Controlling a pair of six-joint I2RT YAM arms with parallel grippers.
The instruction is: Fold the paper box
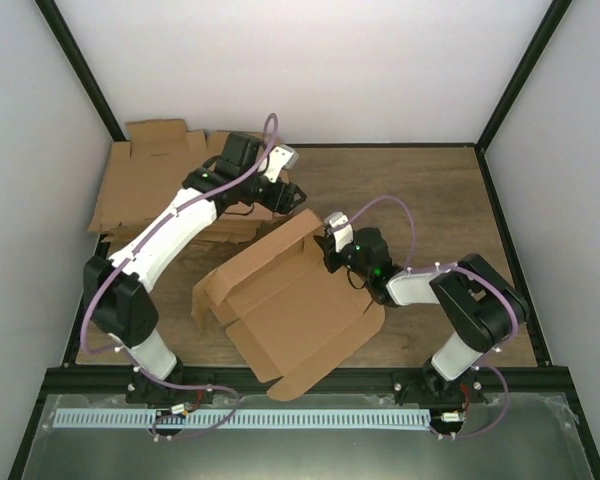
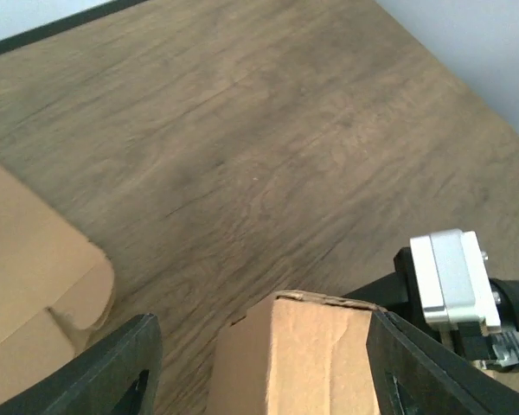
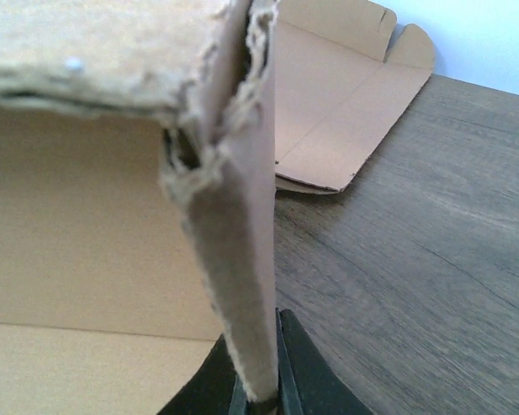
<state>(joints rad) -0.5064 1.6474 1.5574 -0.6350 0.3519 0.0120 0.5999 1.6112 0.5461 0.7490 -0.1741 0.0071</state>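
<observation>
The paper box (image 1: 290,310) lies mid-table, a brown cardboard piece partly folded, with its far wall raised. My right gripper (image 1: 332,250) is shut on the right end of that wall. In the right wrist view the fingertips (image 3: 259,389) pinch the wall's ragged edge (image 3: 238,259), with the box's inner face (image 3: 86,259) to the left. My left gripper (image 1: 290,196) hovers at the wall's far top corner. In the left wrist view it (image 2: 264,372) stands open. The cardboard corner (image 2: 311,346) rises between the fingers (image 2: 121,372), close to the right one.
A pile of flat brown blanks (image 1: 145,180) lies at the back left, also seen in the right wrist view (image 3: 346,112). More brown cardboard with a rounded tab (image 2: 35,268) shows at the left edge of the left wrist view. Black frame rails border the table (image 1: 430,200).
</observation>
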